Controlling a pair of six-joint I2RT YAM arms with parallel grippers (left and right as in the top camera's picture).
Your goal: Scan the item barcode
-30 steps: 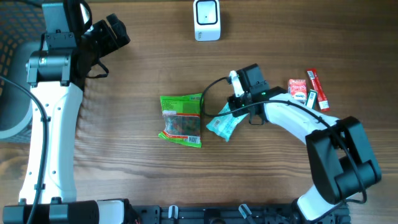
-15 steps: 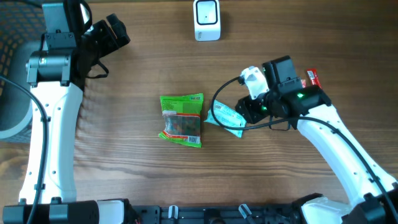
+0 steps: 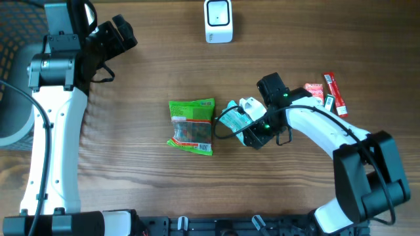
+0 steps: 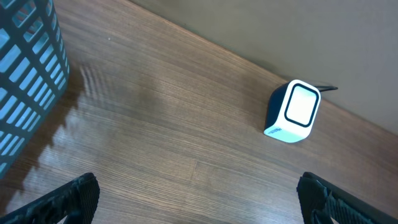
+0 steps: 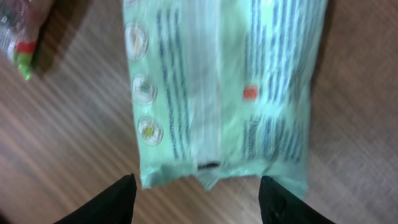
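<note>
A pale mint-green packet [image 3: 231,118] lies flat on the wooden table, right of centre. In the right wrist view the packet [image 5: 224,93] fills the upper frame, its print blurred. My right gripper [image 3: 249,134] sits just right of it, jaws open. Both fingers stand just short of the packet's near edge and nothing is between them [image 5: 199,202]. The white barcode scanner [image 3: 218,21] stands at the far middle edge, also in the left wrist view [image 4: 292,112]. My left gripper [image 3: 122,33] hovers far left, wide open over bare wood [image 4: 199,202].
A green snack bag [image 3: 192,126] lies left of the mint packet. Small red packets [image 3: 325,94] lie to the right, behind my right arm. A blue mesh basket [image 4: 25,87] stands at the far left.
My right gripper was shut on the mint packet, then opened and let it go. The packet now lies on the table, slightly farther back. The left arm has not moved.
</note>
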